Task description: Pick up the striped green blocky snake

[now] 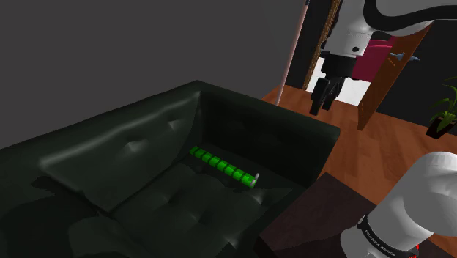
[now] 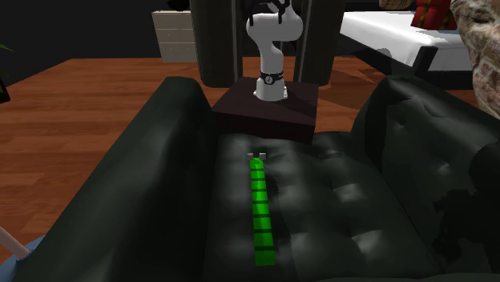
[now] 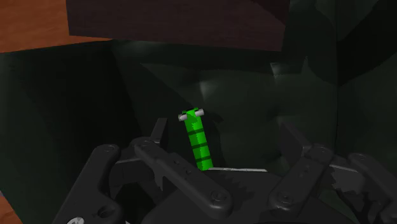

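The striped green snake (image 1: 223, 167) (image 2: 260, 212) (image 3: 196, 140) lies straight along the sofa (image 1: 146, 146) (image 2: 360, 208) seat's edge, just beside a padded wall, its white-tipped end toward the dark stand (image 1: 315, 212) (image 2: 268, 112) (the tufted backrest rises opposite). The gripper (image 1: 324, 99) (image 3: 222, 127) hangs well above, fingers apart.

We're in a home, a living room: a dark tufted sofa (image 1: 146, 154), warm wooden floor (image 2: 72, 104), a potted plant (image 1: 444, 110) near an open door (image 1: 379, 91).
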{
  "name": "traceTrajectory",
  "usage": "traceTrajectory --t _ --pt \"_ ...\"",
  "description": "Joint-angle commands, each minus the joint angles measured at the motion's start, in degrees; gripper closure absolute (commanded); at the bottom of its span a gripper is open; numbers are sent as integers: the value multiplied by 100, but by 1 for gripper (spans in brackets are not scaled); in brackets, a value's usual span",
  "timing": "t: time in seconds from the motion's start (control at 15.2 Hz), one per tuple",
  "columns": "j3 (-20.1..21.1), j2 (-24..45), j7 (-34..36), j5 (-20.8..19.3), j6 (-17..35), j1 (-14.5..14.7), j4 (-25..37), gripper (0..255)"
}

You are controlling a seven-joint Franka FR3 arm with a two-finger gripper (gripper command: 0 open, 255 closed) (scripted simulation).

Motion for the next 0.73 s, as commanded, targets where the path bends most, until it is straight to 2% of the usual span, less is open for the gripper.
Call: traceTrajectory --t 0.0,0.66 --pt "0 0 0 0 0 0 0 0" --pt "63 1675 -311 111 2061 123 -346 0"
